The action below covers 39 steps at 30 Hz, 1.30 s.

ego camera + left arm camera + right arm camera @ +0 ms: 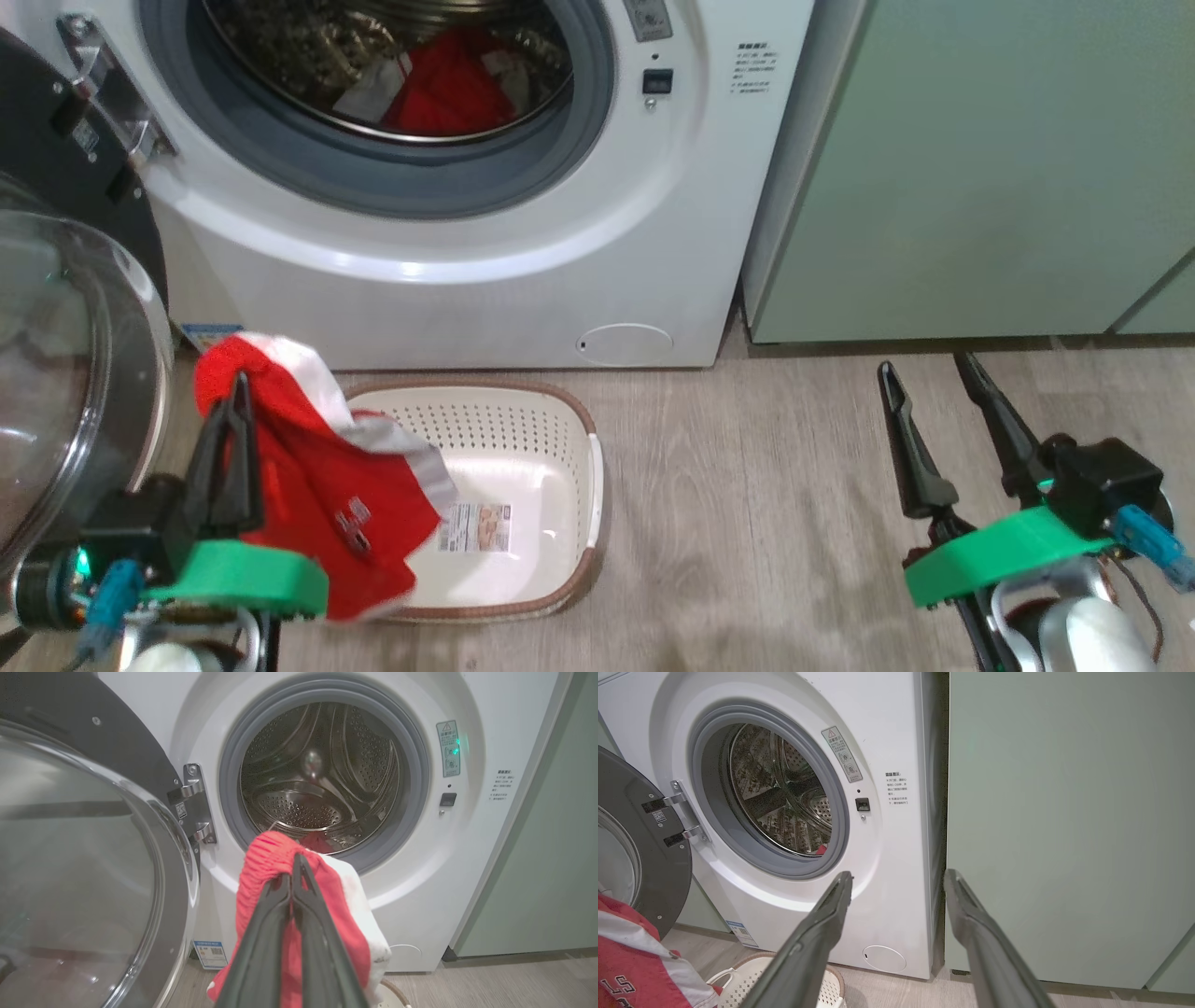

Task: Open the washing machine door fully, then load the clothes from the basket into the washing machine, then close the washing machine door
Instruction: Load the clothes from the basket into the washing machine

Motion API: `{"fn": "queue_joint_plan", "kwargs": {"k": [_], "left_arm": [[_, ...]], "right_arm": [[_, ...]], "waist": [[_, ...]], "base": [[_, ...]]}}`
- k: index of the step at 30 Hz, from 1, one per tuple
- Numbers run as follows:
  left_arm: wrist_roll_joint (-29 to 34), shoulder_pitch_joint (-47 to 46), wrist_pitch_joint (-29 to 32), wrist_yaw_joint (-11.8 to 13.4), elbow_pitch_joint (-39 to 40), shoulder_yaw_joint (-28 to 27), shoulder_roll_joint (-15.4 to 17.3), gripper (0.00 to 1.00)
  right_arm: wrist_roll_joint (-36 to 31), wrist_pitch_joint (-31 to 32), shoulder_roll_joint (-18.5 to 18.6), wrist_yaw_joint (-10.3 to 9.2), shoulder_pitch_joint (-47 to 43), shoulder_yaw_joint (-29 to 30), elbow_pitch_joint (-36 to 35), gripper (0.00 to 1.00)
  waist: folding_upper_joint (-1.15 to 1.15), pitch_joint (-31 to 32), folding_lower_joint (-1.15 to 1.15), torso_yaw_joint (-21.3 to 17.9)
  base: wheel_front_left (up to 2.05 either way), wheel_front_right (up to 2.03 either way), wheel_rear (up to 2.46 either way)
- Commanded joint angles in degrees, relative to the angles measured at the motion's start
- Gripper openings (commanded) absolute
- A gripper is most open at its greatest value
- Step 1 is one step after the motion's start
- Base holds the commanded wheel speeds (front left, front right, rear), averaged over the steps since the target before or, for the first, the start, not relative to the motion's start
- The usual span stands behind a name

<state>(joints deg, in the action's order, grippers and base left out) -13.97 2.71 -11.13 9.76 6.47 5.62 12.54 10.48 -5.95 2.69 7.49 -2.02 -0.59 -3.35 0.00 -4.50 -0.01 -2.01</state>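
Garment in hand: a bright red fabric garment with white stripe trim is pinched at its upper fold. It hangs over the left end of the basket, and its lower folds cover the rim there.
Garment in drum: a second red garment lies at the bottom of the perforated steel drum, with a pale cloth piece against its left side.
Basket: the cream perforated plastic laundry basket with a brown rim stands on the floor just in front of the washer. A paper label shows on its base.
Washing machine: the big white front-loading washer has its grey gasket exposed and a round filter cover low on the front panel.
Door: the large round door with a black rim and bulging clear glass bowl is swung wide on its metal hinge and stands left of the opening.
Left gripper: the fingers are pressed together on the red garment. The gripper is raised above the basket and below the drum opening, its tips aimed at the lower gasket in the left wrist view.
Right gripper: the fingers are spread well apart with nothing between them. It sits over the floor, right of the basket, facing the seam between washer and cabinet.
Surroundings: pale green cabinets stand just beside the washer's right side, and the floor is wood-grain plank.
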Motion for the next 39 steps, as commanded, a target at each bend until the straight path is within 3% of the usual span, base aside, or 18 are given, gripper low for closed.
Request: {"fn": "queue_joint_plan", "kwargs": {"k": [1, 14, 39], "left_arm": [[0.67, -1.13, 0.32, 0.14, 2.63, -1.81, 1.52, 0.00], [0.72, 3.94, 3.37, 0.79, 5.30, -0.21, 1.78, 0.00], [0.30, 0.57, 3.64, 1.27, 3.69, 1.02, 1.64, 0.00]], "right_arm": [[-0.56, 0.32, 0.19, 0.00, 0.52, -1.10, -2.03, 1.00], [-0.99, 1.61, 0.19, 0.00, -2.02, -0.13, -3.46, 1.00], [-0.75, 1.76, 0.19, 0.00, -1.38, 0.17, -4.78, 1.00]], "waist": [[0.00, 0.85, 0.01, -0.31], [0.00, 3.32, 0.01, -0.39], [0.00, 1.18, 0.01, 0.93]], "base": [[0.00, 0.00, 0.00], [0.00, 0.00, 0.00], [0.00, 0.00, 0.00]]}}
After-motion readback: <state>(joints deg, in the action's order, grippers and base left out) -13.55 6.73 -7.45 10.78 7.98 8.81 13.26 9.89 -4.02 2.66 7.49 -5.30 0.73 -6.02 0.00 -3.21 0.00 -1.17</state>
